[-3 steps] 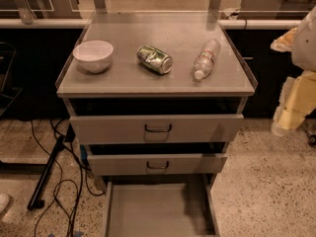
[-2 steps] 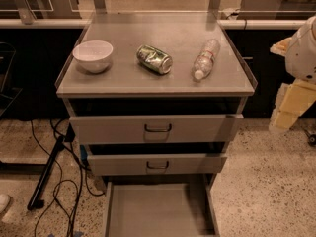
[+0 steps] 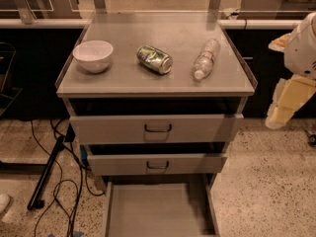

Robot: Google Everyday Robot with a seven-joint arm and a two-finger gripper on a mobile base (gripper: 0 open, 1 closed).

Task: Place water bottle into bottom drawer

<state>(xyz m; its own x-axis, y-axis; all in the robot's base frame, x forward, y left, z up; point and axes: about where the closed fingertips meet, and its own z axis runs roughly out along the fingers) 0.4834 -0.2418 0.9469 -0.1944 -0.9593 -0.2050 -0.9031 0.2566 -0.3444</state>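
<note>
Water bottle [image 3: 206, 59]: clear plastic, white cap, pale label band. It lies on its side on the right part of the grey surface [image 3: 148, 31], cap toward the front edge and base angled away to the back right. Nothing touches it.

Green can [image 3: 154, 59]: crushed, on its side, near the bottle on its left, with a gap between them.

White bowl [image 3: 93, 56]: upright, further left of the bottle, beyond the can, near the surface's left edge.

End effector [image 3: 282, 107]: cream-coloured, hanging below a white arm [image 3: 303, 48]. It is to the right of the bottle, past the surface's right edge and higher than the bottle, well apart from it. It carries nothing; it is released.

Top drawer [image 3: 155, 128]: below the bottle, under the surface, pulled out a little, dark bar handle.

Middle drawer [image 3: 158, 164]: lower again, also slightly out, with the same handle.

Bottom drawer [image 3: 153, 211]: lowest and farthest below the bottle, pulled well out, flat grey floor showing, low side walls.

Black cables [image 3: 59, 191]: on the speckled floor, below and far left of the bottle.
</note>
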